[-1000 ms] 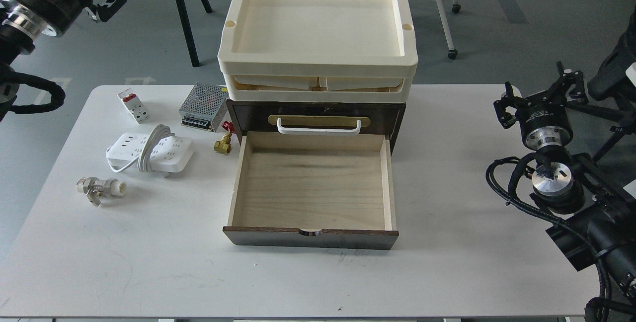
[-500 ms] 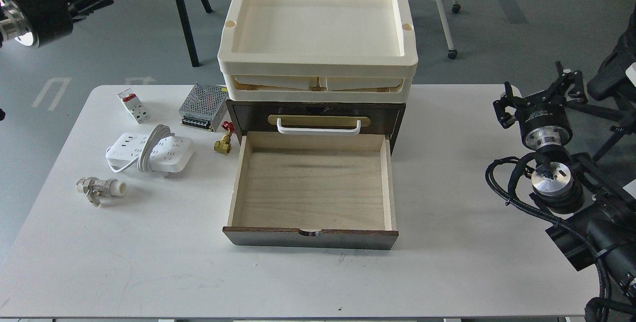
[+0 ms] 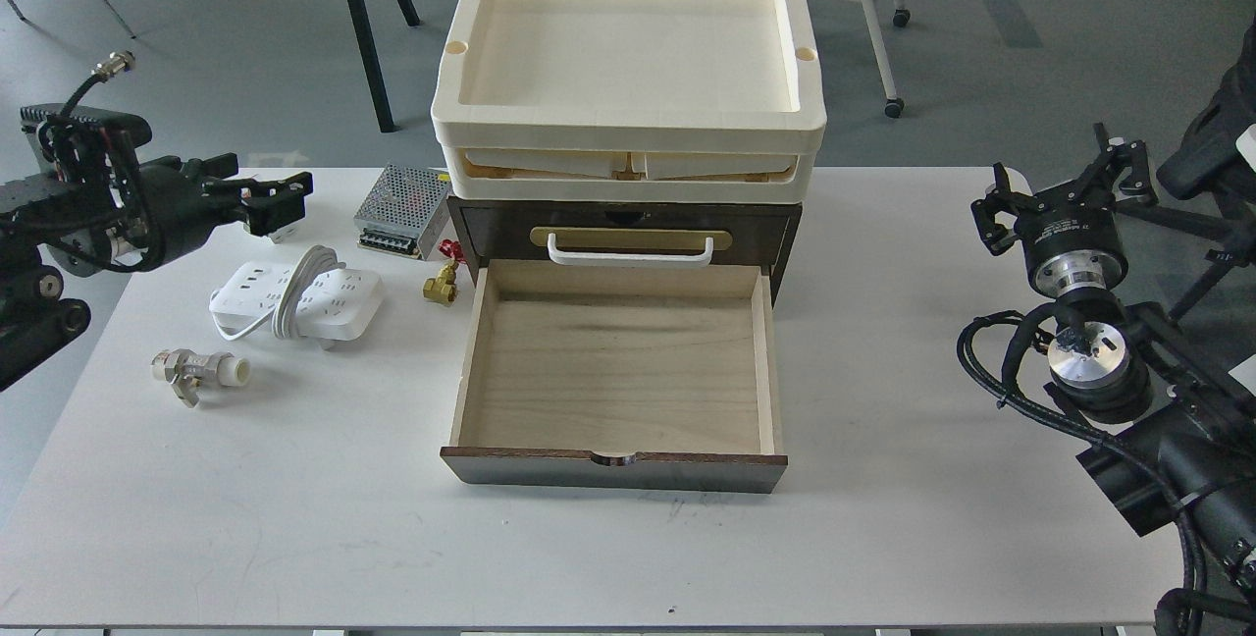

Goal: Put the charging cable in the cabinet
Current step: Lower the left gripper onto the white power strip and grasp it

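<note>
The cabinet's (image 3: 625,224) bottom drawer (image 3: 616,371) stands pulled out, bare table (image 3: 294,518) around it; the charging cable (image 3: 294,300) lies at its 9 o'clock; left gripper (image 3: 278,201), newly lowered beyond, pincer state unclear; right gripper (image 3: 1065,186) parted at the table's right edge; no legible writing.

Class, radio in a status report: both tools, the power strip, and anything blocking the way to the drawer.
Left tool above table, holding nothing. Right tool parked at table's edge. Power strip on table, cord coiled. Drawer open, empty; brass valve beside path.
</note>
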You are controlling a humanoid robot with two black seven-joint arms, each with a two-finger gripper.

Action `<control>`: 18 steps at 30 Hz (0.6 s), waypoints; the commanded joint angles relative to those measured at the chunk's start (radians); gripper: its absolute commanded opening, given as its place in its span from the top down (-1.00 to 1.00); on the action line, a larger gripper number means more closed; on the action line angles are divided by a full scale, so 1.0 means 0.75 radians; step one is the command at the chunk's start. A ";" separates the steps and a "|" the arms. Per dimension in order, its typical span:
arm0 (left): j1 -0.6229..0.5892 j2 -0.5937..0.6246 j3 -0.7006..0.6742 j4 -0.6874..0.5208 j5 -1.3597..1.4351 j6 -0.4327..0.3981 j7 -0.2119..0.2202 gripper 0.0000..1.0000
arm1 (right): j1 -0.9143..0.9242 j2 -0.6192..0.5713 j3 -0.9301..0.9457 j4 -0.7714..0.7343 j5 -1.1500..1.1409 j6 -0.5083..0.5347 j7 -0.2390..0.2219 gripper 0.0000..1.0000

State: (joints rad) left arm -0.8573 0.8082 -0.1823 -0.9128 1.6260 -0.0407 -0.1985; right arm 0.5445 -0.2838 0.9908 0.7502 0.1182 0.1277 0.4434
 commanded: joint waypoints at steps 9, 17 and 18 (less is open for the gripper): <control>0.071 -0.208 0.184 0.245 0.006 0.067 -0.011 -0.74 | 0.000 0.000 -0.002 0.000 0.000 0.002 0.000 -0.99; 0.078 -0.409 0.184 0.585 0.004 0.081 -0.103 -0.42 | -0.002 0.000 -0.002 0.004 0.000 0.002 0.000 -0.99; 0.080 -0.423 0.184 0.613 0.002 0.083 -0.110 -0.32 | -0.002 0.000 -0.002 0.004 0.000 0.002 0.000 -0.99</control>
State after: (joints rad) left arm -0.8006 0.5254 -0.0448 -0.5155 1.6249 0.0202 -0.2529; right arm 0.5433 -0.2838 0.9893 0.7529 0.1181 0.1290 0.4433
